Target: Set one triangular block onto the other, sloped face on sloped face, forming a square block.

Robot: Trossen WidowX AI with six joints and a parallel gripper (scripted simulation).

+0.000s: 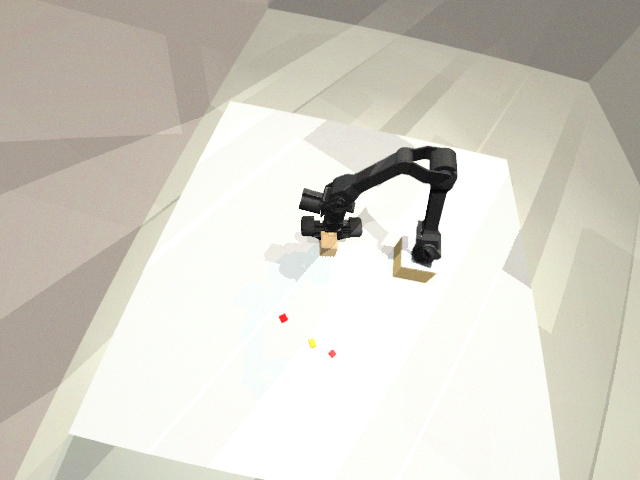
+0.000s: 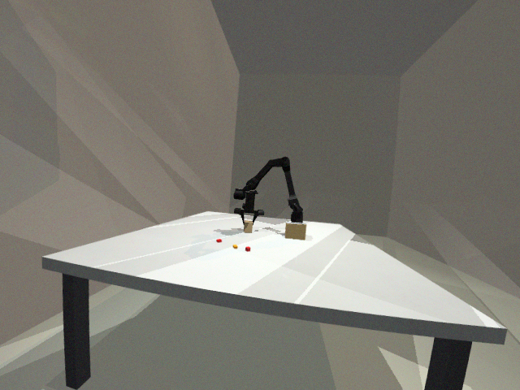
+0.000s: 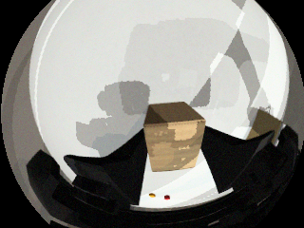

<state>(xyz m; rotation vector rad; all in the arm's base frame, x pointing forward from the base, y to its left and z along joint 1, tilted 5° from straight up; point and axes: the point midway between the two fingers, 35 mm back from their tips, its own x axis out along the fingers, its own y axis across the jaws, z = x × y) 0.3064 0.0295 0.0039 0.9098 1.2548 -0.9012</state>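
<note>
The jaws were clamped on a tan triangular block, one finger on each side, so the gripper held it over the white table. In the wrist view the block sat square between the fingers, filling the gap. Farther off, beside the arm's base, an upright tan corner piece rested on the table, well apart. To finish well, the held block, already set on the other, should probably be let go, the gripper then drawing away gently without nudging it.
</note>
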